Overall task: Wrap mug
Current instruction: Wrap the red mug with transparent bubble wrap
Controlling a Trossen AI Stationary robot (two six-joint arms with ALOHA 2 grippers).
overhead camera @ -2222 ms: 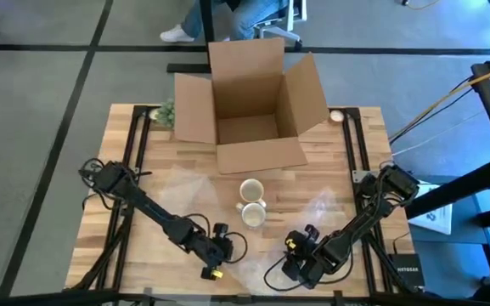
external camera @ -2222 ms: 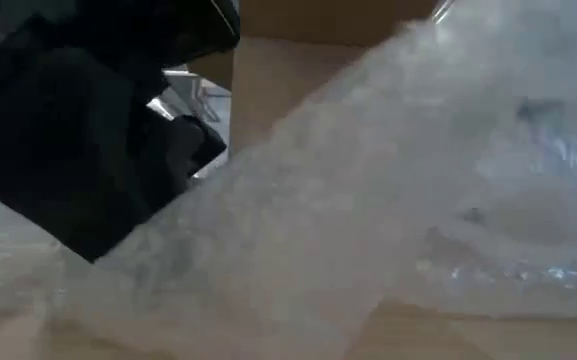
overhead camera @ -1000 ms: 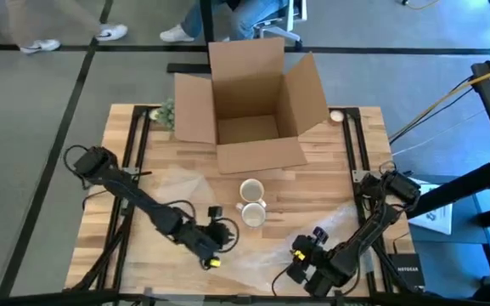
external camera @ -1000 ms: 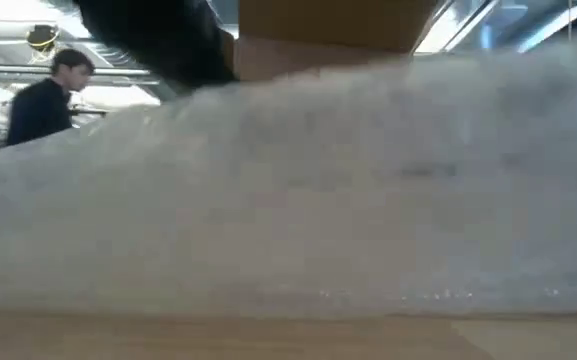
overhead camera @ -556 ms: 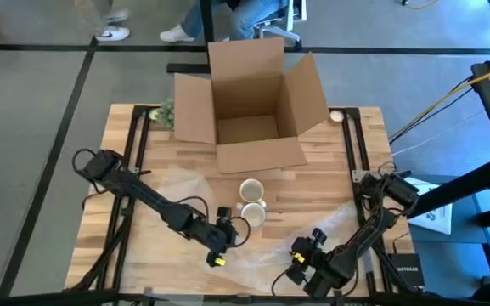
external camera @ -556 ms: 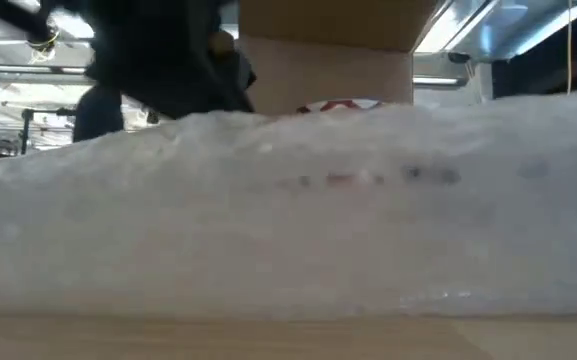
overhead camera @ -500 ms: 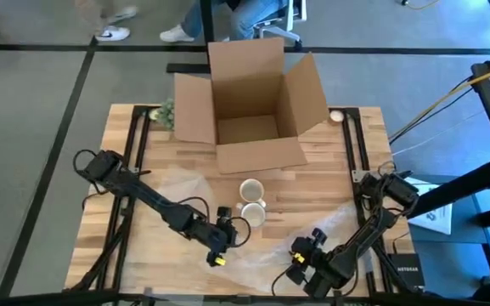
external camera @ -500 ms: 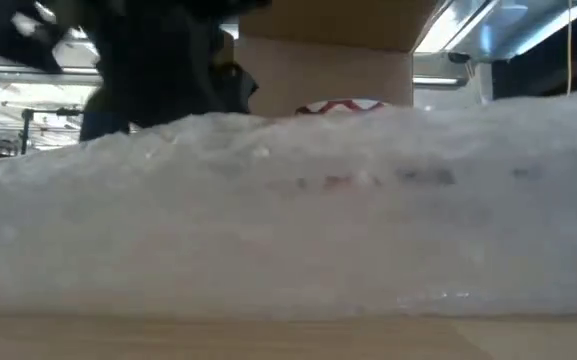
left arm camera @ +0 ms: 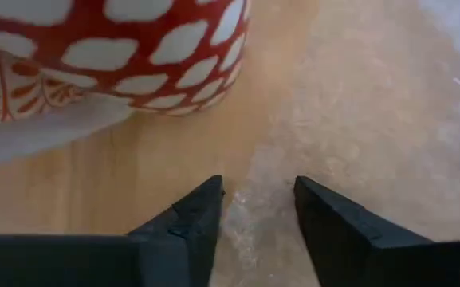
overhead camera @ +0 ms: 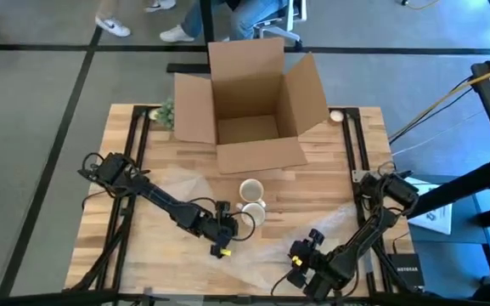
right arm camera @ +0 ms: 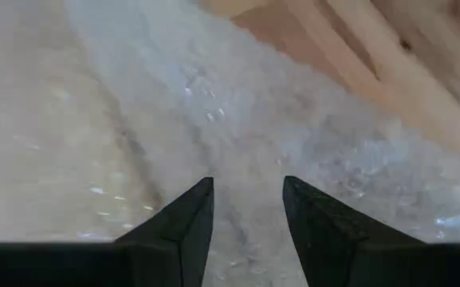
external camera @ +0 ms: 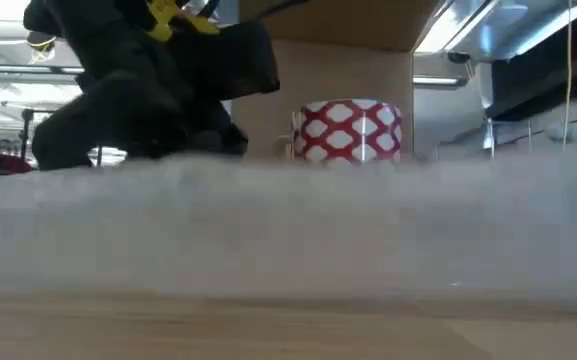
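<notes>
The right gripper point(overhead camera: 298, 265) is low at the near edge of the table point(overhead camera: 329, 170). Its fingers point(right arm camera: 183, 219) are a little apart, and the bubble wrap point(right arm camera: 237, 159) lies flat between and under them; I cannot tell if they press it. The wrap spreads from this gripper toward the middle of the table, and in the low view it fills the near part as a pale band point(external camera: 288, 230).

The left gripper point(overhead camera: 225, 236) is farther in, just beside the wrap's edge. Its fingers point(left arm camera: 194, 219) are also a little apart and hold nothing; the edge of the wrap lies under the gap. Just beyond its tips stands the red and white mug point(left arm camera: 110, 56), not touched. A second mug point(overhead camera: 251, 190) stands right behind it. Farthest is the open cardboard box point(overhead camera: 249, 102).
</notes>
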